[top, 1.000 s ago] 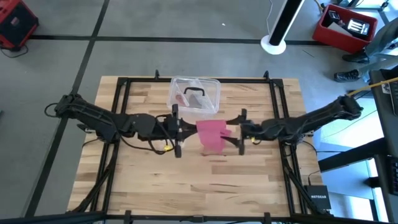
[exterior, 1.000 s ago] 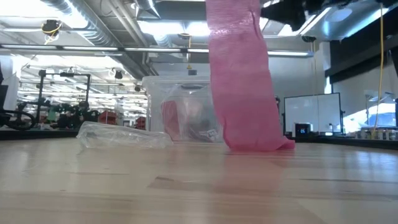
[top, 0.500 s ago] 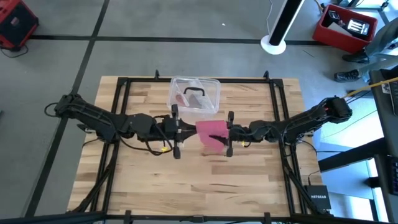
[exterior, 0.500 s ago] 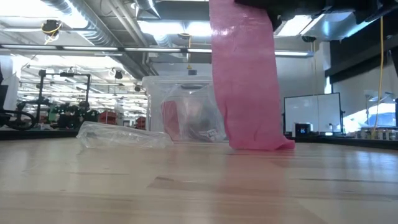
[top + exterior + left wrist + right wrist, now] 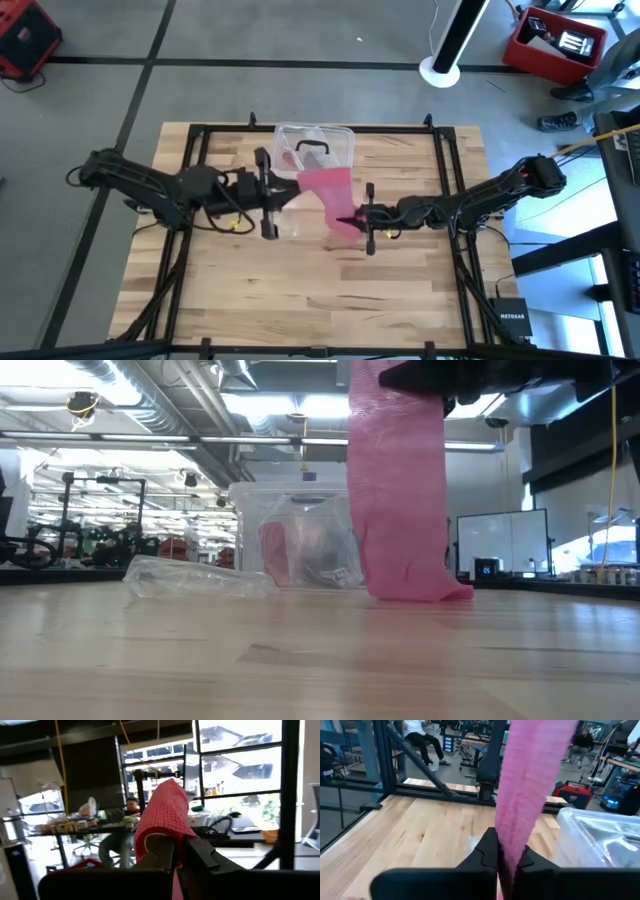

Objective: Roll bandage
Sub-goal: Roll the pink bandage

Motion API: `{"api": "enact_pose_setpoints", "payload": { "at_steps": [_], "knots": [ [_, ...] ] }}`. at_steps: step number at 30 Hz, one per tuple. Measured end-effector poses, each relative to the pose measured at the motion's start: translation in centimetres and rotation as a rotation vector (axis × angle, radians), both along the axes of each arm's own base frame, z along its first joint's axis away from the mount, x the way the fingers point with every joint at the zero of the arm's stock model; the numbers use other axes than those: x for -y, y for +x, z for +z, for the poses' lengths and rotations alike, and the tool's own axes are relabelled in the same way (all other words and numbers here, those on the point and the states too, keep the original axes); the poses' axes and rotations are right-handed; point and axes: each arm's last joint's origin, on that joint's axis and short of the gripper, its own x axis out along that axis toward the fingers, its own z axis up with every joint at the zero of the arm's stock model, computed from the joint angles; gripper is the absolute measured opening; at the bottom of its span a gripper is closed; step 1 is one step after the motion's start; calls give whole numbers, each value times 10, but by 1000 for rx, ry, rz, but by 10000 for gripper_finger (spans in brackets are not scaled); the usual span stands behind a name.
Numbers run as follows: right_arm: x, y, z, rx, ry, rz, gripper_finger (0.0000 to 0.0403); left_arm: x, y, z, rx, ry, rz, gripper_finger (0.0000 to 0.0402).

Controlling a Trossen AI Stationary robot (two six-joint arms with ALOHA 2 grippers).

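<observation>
Bandage (image 5: 333,196), pink-red mesh fabric strip, held up over table centre, stretched between both grippers; in low view it hangs as a flat band (image 5: 399,490) with its bottom end crumpled on the wooden table (image 5: 320,660). Left gripper (image 5: 268,193) clenched on the bandage's upper end, fabric bunched over the fingertips in left wrist view (image 5: 164,817). Right gripper (image 5: 352,220) pinches the strip lower down, fingers closed either side of it, strip running up between them in right wrist view (image 5: 530,785). Clear plastic box (image 5: 313,152) just behind the bandage toward the table's far edge, dark and reddish items inside, contents unclear. Crumpled clear wrapper (image 5: 198,577) lies on the table left of the box in low view. Beyond the table: red bin (image 5: 556,42) on the floor, white pole base (image 5: 440,70), small black device reading NETGEAR (image 5: 510,321) near the right front corner. Seated person (image 5: 131,807) far off in left wrist view
</observation>
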Motion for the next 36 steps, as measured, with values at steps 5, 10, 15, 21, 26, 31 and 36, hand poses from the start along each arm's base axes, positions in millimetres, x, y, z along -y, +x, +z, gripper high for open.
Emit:
{"api": "enact_pose_setpoints", "payload": {
  "at_steps": [5, 10, 15, 21, 26, 31, 36],
  "knots": [
    [-7, -2, 0, -5, 5, 25, 3, -9, -5, 5, 10, 50, 74, 15],
    [-7, -2, 0, -4, 16, 27, 2, -9, 1, -5, -100, 136, 94, 15],
    [-6, -2, 0, 6, 21, -9, 5, -5, 4, -19, -221, 159, 72, 15],
    [-7, 0, 4, 16, 87, -11, 24, -1, 3, -25, -275, 123, 49, 15],
    [-7, 4, 12, 0, 97, -47, 103, -1, 3, -24, -262, 113, 49, 15],
    [-6, 4, 24, -118, 54, -79, 195, -1, 3, -18, -196, 91, 21, 15],
    [-5, -1, 37, -277, 86, -91, 252, 1, 3, -17, -185, 105, 9, 15]
  ]
}}
